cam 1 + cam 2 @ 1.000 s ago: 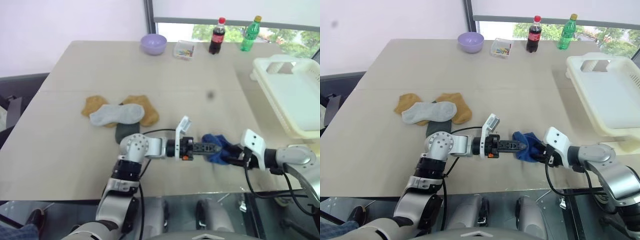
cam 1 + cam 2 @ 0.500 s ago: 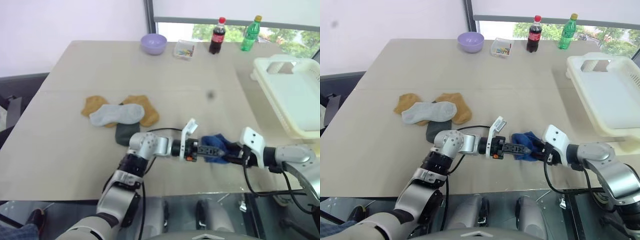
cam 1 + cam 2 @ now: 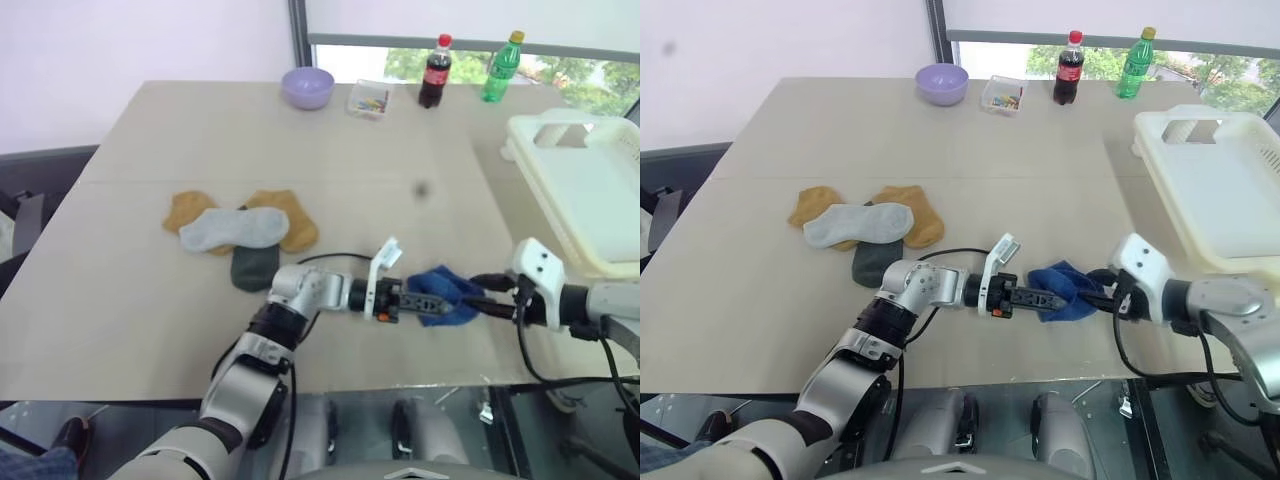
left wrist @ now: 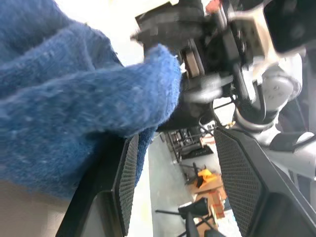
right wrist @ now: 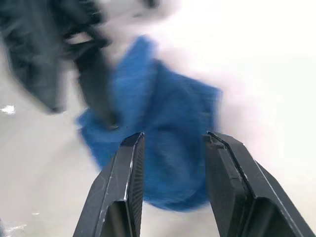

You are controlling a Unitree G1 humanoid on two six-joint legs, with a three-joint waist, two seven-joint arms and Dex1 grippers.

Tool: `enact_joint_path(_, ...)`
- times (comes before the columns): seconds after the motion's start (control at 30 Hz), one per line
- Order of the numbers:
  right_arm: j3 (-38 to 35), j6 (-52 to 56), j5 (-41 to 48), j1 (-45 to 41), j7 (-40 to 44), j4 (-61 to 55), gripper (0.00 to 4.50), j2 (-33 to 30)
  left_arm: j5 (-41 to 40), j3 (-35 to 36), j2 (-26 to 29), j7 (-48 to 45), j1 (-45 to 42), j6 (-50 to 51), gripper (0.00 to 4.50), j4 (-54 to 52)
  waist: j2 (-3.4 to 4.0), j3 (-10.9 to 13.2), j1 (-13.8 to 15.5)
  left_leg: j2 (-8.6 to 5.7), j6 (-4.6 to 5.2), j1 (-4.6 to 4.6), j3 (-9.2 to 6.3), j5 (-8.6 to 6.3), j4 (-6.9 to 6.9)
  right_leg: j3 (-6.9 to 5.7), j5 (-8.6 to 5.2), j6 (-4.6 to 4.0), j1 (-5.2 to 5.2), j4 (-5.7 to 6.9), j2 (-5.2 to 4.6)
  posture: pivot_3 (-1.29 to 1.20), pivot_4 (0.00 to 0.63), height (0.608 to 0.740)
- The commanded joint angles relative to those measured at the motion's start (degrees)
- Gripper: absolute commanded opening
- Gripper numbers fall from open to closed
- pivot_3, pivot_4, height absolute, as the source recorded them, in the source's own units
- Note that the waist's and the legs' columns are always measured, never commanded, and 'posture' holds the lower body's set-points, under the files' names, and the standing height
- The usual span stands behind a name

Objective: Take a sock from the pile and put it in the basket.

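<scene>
Left eye view is showing a fuzzy royal-blue sock hanging bunched between the two arms, near the front edge of the smooth beige table. The left gripper is reaching level toward the robot's right, and its black, mesh-textured fingers are standing apart. The sock's thick knit is draping over the outer side of one finger, while no cloth is showing in the gap between the fingers. So the tool is carrying the sock hooked on a finger rather than pinching it. The right gripper is facing it from the opposite side, its flat, ribbed fingers spread and empty. The crumpled sock is lying just past their tips, and whether they are touching it cannot be told. The pile is lying well to the robot's left: a light grey sock is lying flat across two mustard-orange ones, with a dark grey one at its near edge. The basket, white hard plastic with slotted walls and a cut-out handle, is sitting at the table's right edge, well apart from the sock. A round lilac bowl, a small clear box and two plastic bottles are standing along the far edge.
</scene>
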Motion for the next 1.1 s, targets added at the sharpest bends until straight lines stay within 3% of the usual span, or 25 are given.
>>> enact_joint_path(0.03, -2.79, 1.88, 3.45, -2.95, -1.83, -0.27, 2.15, 2.11, 1.22, -0.76, -1.57, -1.05, -0.89, -1.21, 2.56, 1.16, 0.01, 0.00, -0.01, 0.00, 0.00, 0.01, 0.00, 0.00, 0.00, 0.00, 0.01, 0.01, 0.00, 0.00, 0.00, 0.00, 0.150, 0.733)
enact_joint_path(0.1, -3.40, 3.79, 5.77, -4.46, -3.00, -0.78, 2.74, 3.71, 1.58, -0.37, -1.87, -1.22, -0.99, -1.34, 2.55, 1.45, 0.01, 0.00, 0.01, 0.02, 0.00, 0.00, -0.01, 0.00, 0.00, -0.01, 0.01, 0.02, -0.01, 0.01, 0.02, 0.00, 0.150, 0.733)
enact_joint_path(0.17, -3.84, 4.67, 7.13, -5.62, -4.60, -1.09, 3.64, 5.25, 1.82, -0.01, -2.09, -1.32, -0.98, -1.29, 2.55, 1.48, 0.01, 0.00, 0.03, 0.02, 0.00, 0.00, -0.03, 0.00, -0.01, -0.02, 0.05, 0.09, 0.00, 0.00, 0.01, 0.00, 0.150, 0.733)
enact_joint_path(0.2, -4.05, 5.68, 8.44, -6.52, -5.47, -0.98, 4.31, 6.37, 1.92, 0.10, -2.16, -1.30, -0.91, -1.29, 2.55, 1.46, 0.01, 0.00, 0.04, 0.01, 0.00, -0.01, -0.03, 0.00, -0.01, -0.02, 0.06, 0.11, -0.01, 0.00, 0.01, 0.00, 0.150, 0.733)
enact_joint_path(0.23, -4.13, 7.01, 9.97, -7.10, -5.76, -1.09, 4.43, 7.05, 2.02, 0.15, -2.22, -1.27, -0.86, -1.30, 2.55, 1.49, 0.01, 0.00, 0.03, 0.01, 0.01, -0.02, -0.02, 0.00, -0.01, -0.02, 0.06, 0.11, -0.01, 0.00, 0.00, 0.00, 0.150, 0.733)
enact_joint_path(0.57, 2.19, 9.22, 7.77, -6.31, -6.40, -0.02, 4.43, 5.32, 2.82, 0.49, -2.59, -1.44, -0.80, -1.18, 2.55, 1.31, 0.01, 0.00, -0.01, 0.00, 0.03, -0.02, -0.02, -0.02, -0.01, -0.02, 0.06, 0.10, -0.01, 0.00, -0.01, 0.00, 0.150, 0.733)
enact_joint_path(0.77, 1.89, 13.00, 4.54, -7.66, -12.13, 5.62, 4.43, 5.69, 3.13, 0.75, -2.73, -1.56, -0.78, -1.31, 2.55, 1.41, 0.01, 0.00, 0.02, -0.01, 0.04, -0.02, 0.00, -0.02, 0.00, 0.00, 0.07, 0.12, -0.01, 0.01, -0.02, 0.00, 0.150, 0.733)
enact_joint_path(1.1, -0.42, 18.15, 6.62, -6.56, -12.94, 7.70, 4.43, 6.91, 3.74, 0.87, -2.93, -1.58, -0.58, -1.66, 2.55, 1.66, 0.03, -0.01, -0.01, 0.00, 0.04, 0.01, 0.01, -0.02, -0.01, 0.01, 0.09, 0.14, 0.00, 0.01, 0.00, 0.00, 0.150, 0.733)
